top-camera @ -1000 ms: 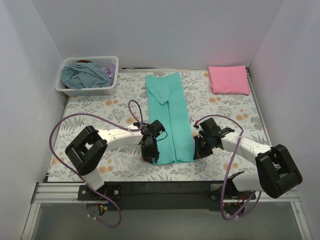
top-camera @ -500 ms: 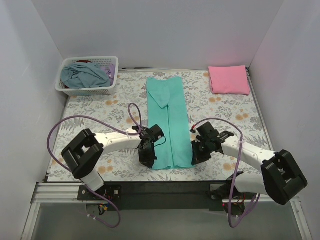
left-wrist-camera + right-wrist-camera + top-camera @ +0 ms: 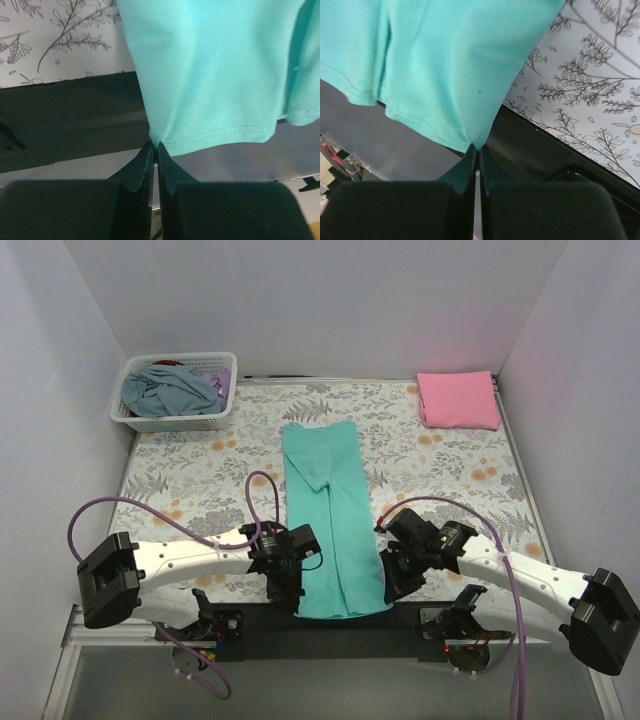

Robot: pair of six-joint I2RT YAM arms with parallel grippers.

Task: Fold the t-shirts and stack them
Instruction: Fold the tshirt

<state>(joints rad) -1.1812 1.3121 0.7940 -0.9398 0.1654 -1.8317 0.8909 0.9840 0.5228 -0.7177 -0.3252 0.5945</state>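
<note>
Folding step. The floral table carries the teal t-shirt, a long narrow strip whose near hem overhangs the front edge. My left gripper and right gripper each pinch a hem corner, jaws closed on cloth. Next, I judge, both corners lift together toward the far end, halving the strip. The pink t-shirt lies folded far right; the white basket far left. Neither blocks the path.
</note>
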